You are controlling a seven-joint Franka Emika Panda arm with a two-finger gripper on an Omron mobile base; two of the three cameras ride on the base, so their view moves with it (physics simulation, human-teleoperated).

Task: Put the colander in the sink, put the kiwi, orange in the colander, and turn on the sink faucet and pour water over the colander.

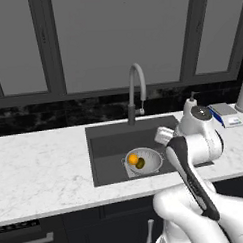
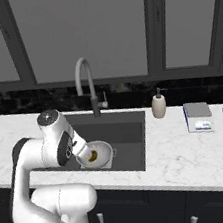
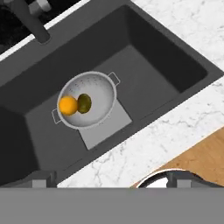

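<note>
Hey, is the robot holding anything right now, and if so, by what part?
Nothing is held. In the hand view the jaws stand apart and empty; the orange and kiwi lie in the colander in the sink.

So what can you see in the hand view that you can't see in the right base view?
The hand view looks straight down into the colander, so the orange and the kiwi sit side by side in plain sight, and a strip of brown wooden floor shows past the counter edge.

The right base view gives the beige soap dispenser, the faucet with its whole arched spout, the windows and a small scale.

Both show the dark sink, the colander standing in it, and the white marble counter.
</note>
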